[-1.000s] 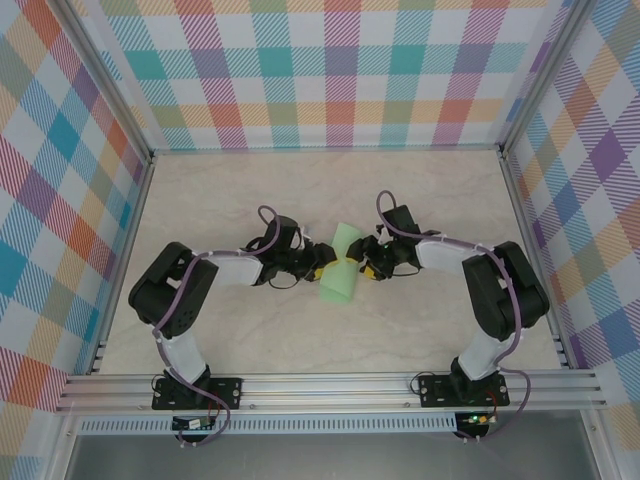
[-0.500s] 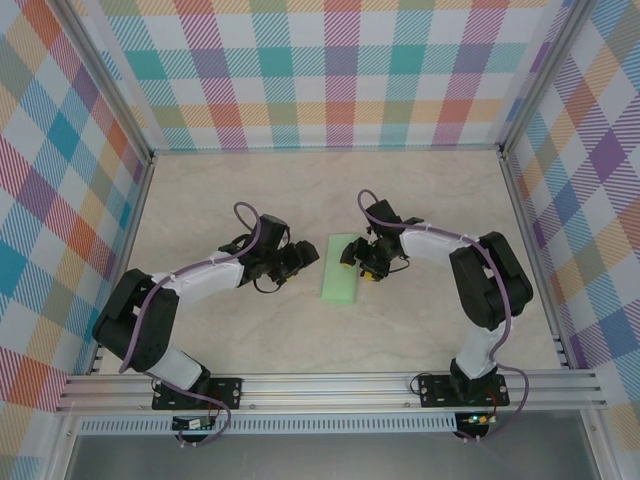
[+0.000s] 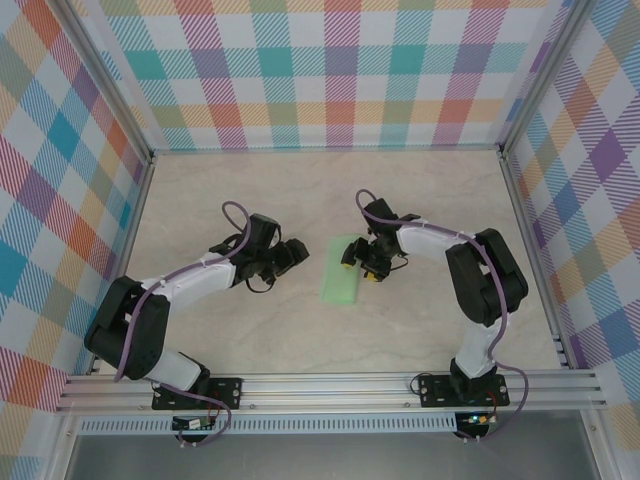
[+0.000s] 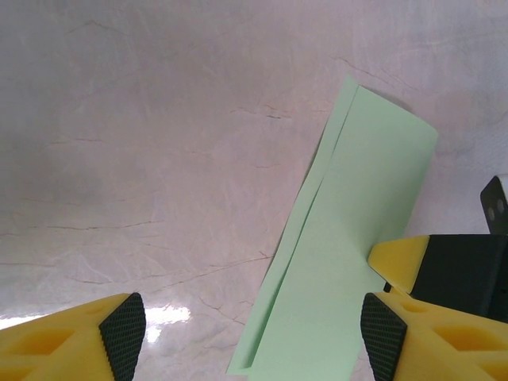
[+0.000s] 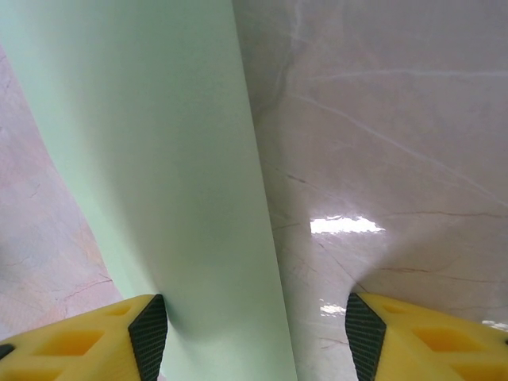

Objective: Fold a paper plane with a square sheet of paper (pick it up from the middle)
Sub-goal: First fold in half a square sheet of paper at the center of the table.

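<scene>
Sheet of paper (image 3: pixel 340 282) lies folded flat on the counter (image 3: pixel 440 200), about mid-width, long axis running near to far and leaning slightly right at the far end. Left fingers (image 3: pixel 298 248) sit to the left of the sheet, apart from it and spread. In the left wrist view the sheet (image 4: pixel 349 238) runs up the right half, its near end between those fingers (image 4: pixel 123 325). Right fingers (image 3: pixel 347 257) stand over the sheet's far right part, spread. In the right wrist view one (image 5: pixel 148 333) is over the sheet (image 5: pixel 159 159), the other over bare counter beyond its right edge.
</scene>
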Controlling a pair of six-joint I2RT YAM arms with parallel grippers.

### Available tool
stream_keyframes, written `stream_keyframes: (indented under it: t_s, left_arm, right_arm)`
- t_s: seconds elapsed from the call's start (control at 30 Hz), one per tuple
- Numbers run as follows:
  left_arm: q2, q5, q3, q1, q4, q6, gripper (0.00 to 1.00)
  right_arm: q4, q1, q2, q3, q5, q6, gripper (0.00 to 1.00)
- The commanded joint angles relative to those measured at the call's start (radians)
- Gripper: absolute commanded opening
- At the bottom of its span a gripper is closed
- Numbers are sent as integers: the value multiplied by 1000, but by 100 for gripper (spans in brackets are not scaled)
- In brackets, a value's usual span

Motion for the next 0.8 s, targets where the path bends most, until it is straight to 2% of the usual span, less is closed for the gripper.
stream_keyframes:
  t_s: [0.0,0.77]
  left_arm:
    - [-25,-16,-13,14,-30,14,75]
    - [-13,8,-24,22,-14,14,74]
  right_arm:
    - [-26,17,38,36,9,-5,65]
    - [-202,46,180,179,59,-55,70]
